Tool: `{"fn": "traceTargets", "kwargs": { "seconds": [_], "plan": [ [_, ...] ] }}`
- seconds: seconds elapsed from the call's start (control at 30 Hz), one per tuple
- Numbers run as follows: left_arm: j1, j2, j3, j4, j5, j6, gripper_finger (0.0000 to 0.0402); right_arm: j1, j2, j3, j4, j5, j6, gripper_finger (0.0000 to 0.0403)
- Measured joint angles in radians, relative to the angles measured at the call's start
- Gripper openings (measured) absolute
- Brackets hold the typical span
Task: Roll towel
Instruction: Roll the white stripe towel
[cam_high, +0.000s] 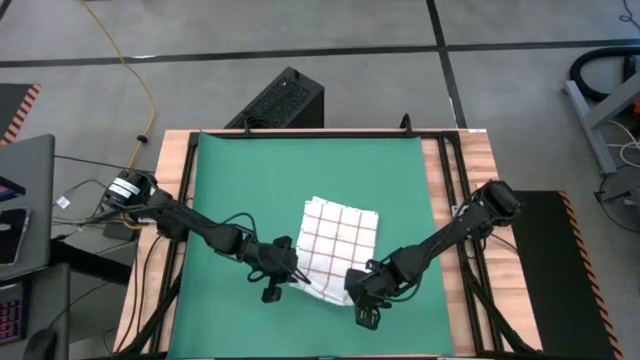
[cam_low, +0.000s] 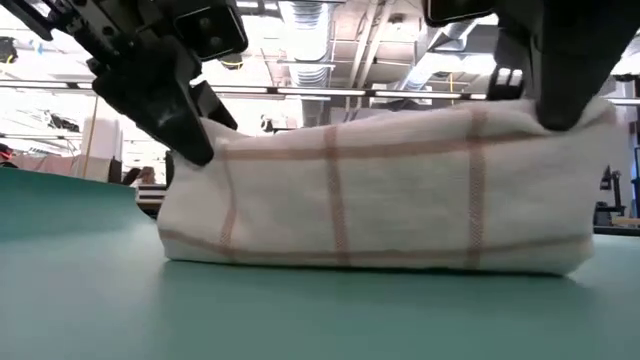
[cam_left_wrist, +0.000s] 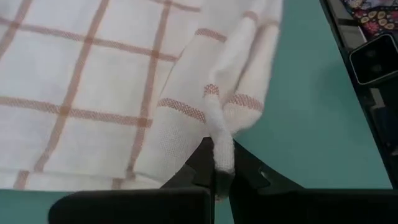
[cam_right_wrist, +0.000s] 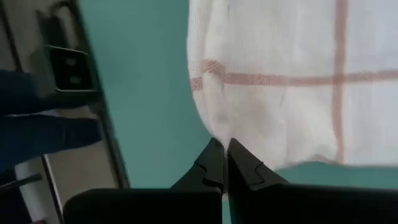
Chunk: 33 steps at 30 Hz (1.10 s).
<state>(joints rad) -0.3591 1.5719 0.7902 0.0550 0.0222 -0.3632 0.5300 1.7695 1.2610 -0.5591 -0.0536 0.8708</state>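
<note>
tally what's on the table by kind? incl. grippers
Towel, white with red grid, near edge lifted: 1
Green mat: 1
Grippers, both shut on the towel's near edge, left gripper and right gripper: 2
Total: 4

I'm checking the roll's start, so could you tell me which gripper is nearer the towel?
Neither: the left gripper pinches the towel at its near-left corner, and the right gripper is shut at its near-right corner.
</note>
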Motion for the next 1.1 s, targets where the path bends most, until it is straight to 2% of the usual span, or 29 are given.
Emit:
{"fn": "traceTargets", "kwargs": {
  "seconds": [0.27, 0.4, 0.7, 0.97, 1.1],
  "plan": [
    [0.008, 0.000, -0.008, -0.022, -0.055, 0.026, 0.0004, -0.036, 0.018, -0.009, -0.135, 0.052, 0.074, 0.0016],
    [0.010, 0.000, -0.038, -0.016, -0.058, 0.029, 0.0004, -0.055, 0.018, -0.022, -0.130, 0.060, 0.065, 0.0016],
    [0.020, 0.000, -0.061, -0.014, -0.134, 0.066, 0.0004, -0.075, 0.018, -0.031, -0.120, 0.103, 0.038, 0.0016],
    [0.036, 0.001, -0.061, 0.007, -0.139, 0.078, 0.0004, -0.075, 0.018, -0.118, -0.038, 0.124, 0.084, 0.0016],
    [0.037, 0.042, -0.061, 0.024, -0.134, 0.074, 0.0004, -0.075, 0.019, -0.136, -0.023, 0.129, 0.097, 0.0016]
  ]
}}
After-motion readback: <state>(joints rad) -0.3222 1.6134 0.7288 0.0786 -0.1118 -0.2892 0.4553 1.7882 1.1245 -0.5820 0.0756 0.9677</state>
